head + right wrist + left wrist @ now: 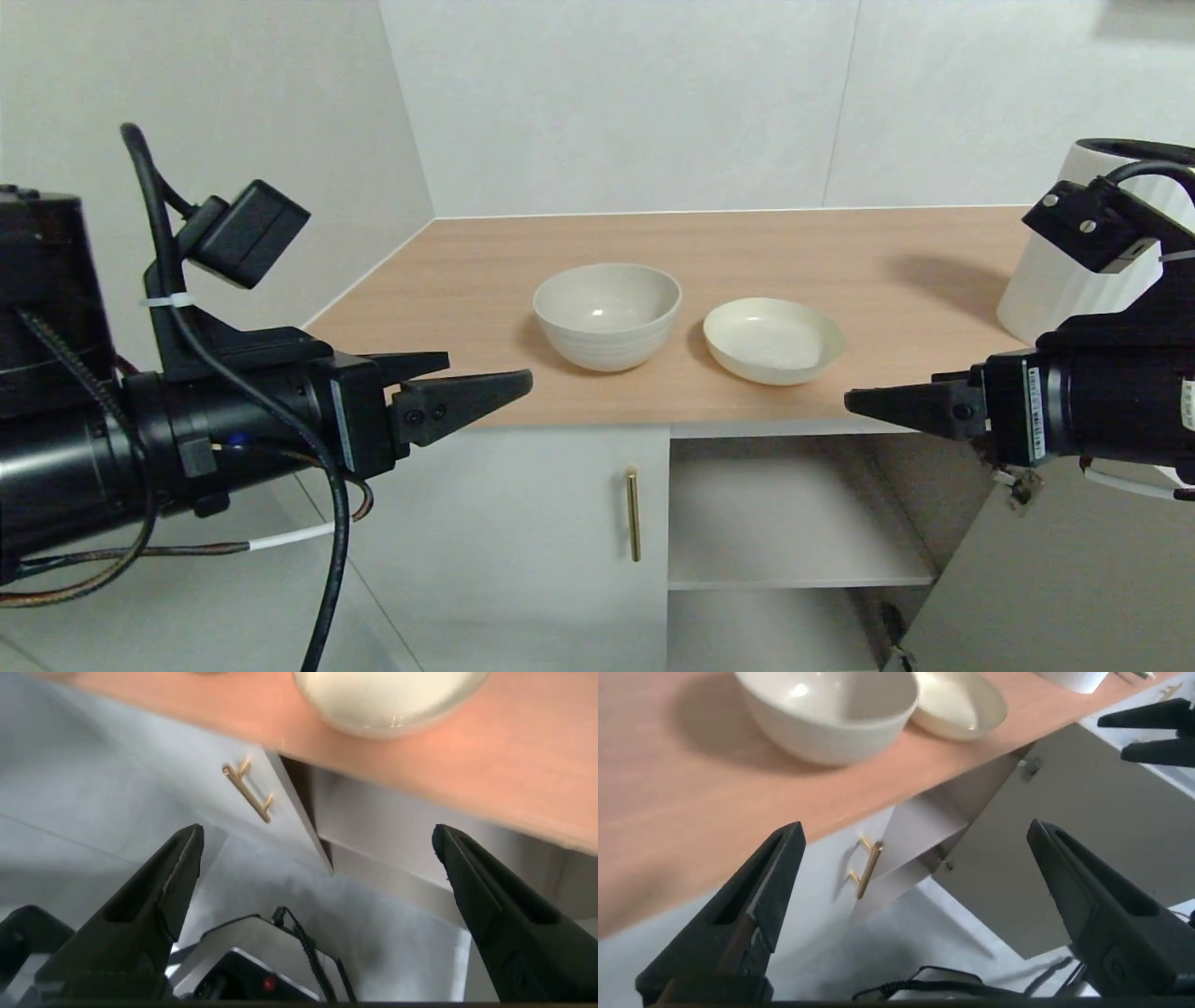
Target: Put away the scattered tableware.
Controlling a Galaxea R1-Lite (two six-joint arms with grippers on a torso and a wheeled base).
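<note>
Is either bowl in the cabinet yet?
No, the deep bowl and the shallow bowl both sit on the countertop, above the open cabinet.

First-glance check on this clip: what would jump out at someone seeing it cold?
A deep bowl and a shallow dish sit side by side on the wooden counter, the bowl to the robot's left. Under the dish, the cupboard stands open. The left hand and right hand hang open at the counter's front edge, one on either side.
</note>
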